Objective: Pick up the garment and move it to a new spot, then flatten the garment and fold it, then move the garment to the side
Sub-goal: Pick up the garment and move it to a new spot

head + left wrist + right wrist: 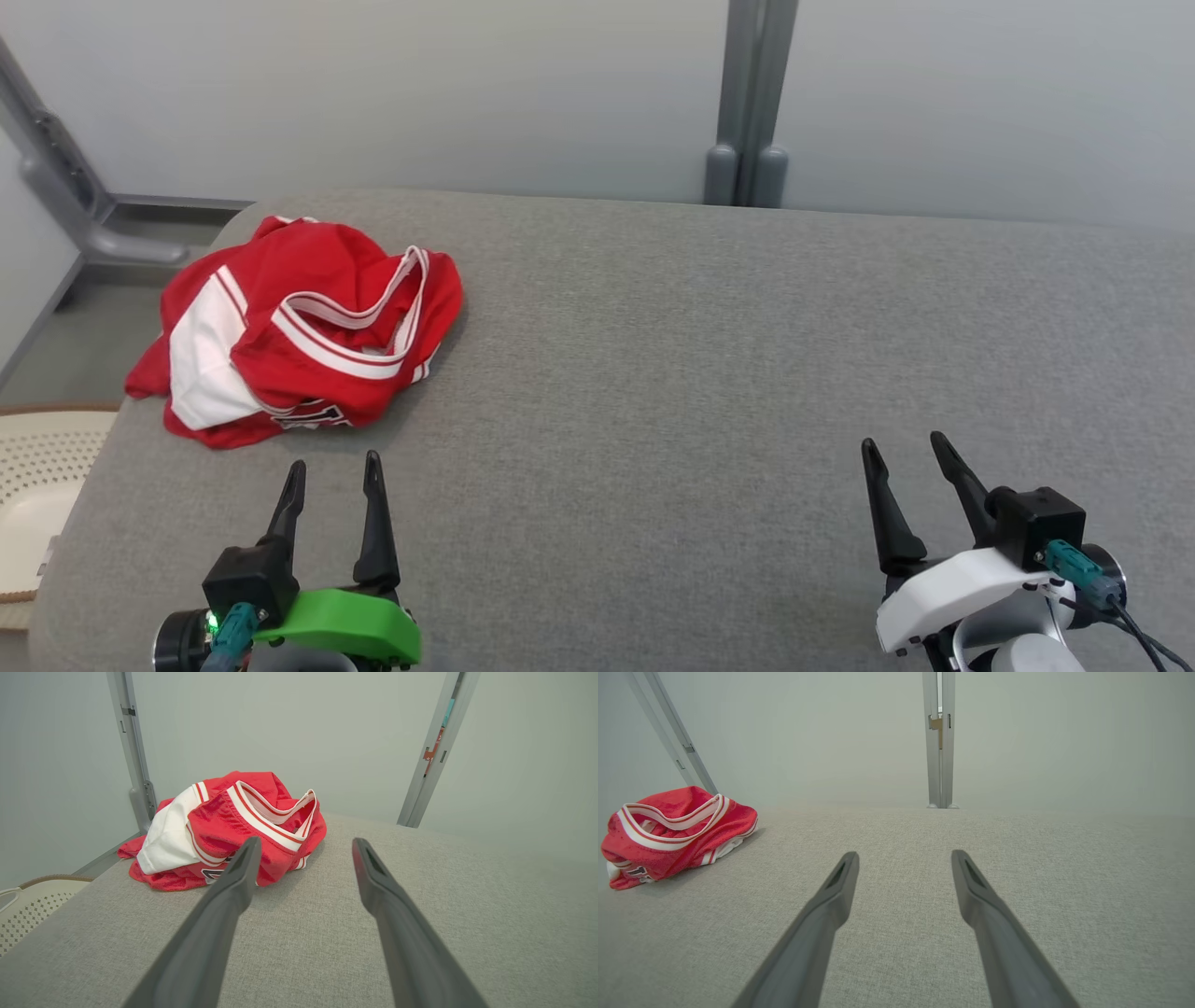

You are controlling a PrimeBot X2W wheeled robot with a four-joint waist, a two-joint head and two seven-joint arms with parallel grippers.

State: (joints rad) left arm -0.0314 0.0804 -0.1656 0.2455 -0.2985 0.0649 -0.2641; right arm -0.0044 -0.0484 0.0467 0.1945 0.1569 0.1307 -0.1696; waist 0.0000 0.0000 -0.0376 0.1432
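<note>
Left gripper (pixel 334 460) and right gripper (pixel 904 441) both stand spread wide and empty over the grey table (pixel 709 373). I see the red garment (pixel 308 327) crumpled at its left edge, just beyond the left gripper; its dark print is possibly a number.

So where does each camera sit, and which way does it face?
Head view: on the head, looking forward and down at the grey surface; left claw and right claw show.
Left wrist view: on the left wrist, looking along the open left claw toward the red jersey.
Right wrist view: on the right wrist, looking along the open right claw across the surface.
Shared: all see the jersey.
</note>
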